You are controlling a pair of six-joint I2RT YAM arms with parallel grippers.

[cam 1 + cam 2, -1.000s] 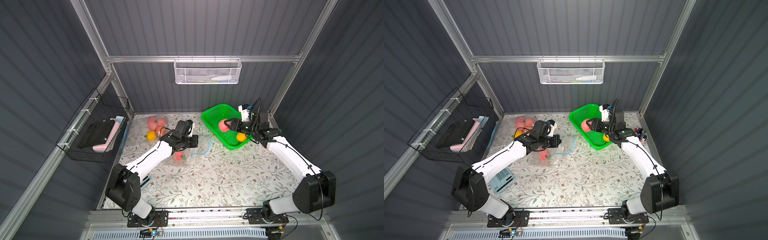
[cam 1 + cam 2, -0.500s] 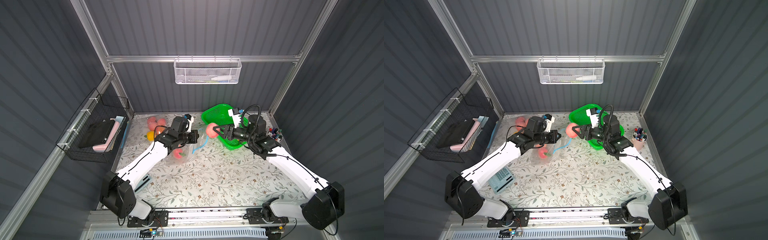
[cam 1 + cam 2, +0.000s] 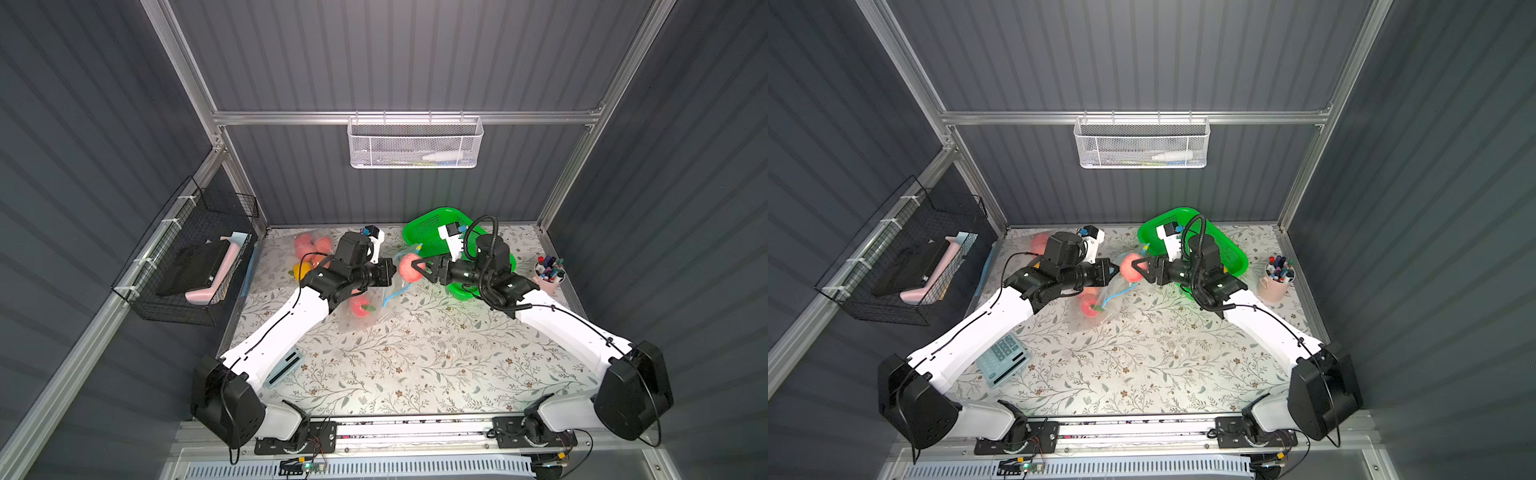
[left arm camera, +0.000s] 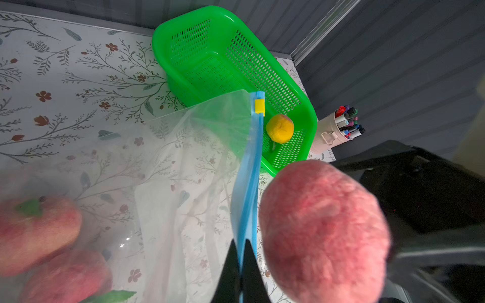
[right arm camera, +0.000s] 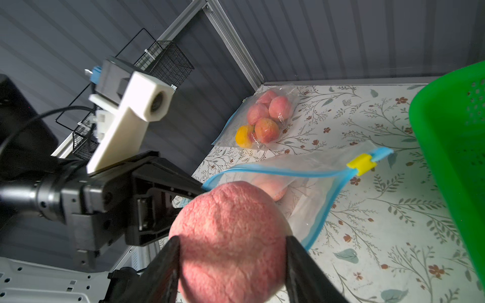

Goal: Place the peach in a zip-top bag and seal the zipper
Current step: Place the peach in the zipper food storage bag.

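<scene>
**Peach arriving at the open bag mouth**

Floral table (image 3: 415, 353) is carrying the whole scene, and the biggest change on it is in the right arm. A second ago it was reaching down into the green basket (image 3: 440, 226) near the table's rear right corner. Now it is stretching out over the rear middle of the table, clear of the basket. The left arm is rising too, and it is lifting the zip-top bag (image 3: 365, 307) off the spot where it was lying low a second ago.

The bag is now hanging by its top edge, with its lower part resting on the table and at least one peach already showing through the plastic. The carried peach (image 5: 231, 230) is sitting off the table just beside the bag's mouth, not yet inside.

The right gripper (image 5: 232, 262) is grasping this peach, one finger on each side. The left gripper (image 4: 240, 262) is clenching the bag's blue zipper strip (image 4: 249, 183), jaws fully pinched together on it. The yellow slider (image 4: 259, 106) is sitting at the strip's far end, so the mouth is gaping.

Picking appears finished. Insertion is likely coming next, then sealing.
</scene>
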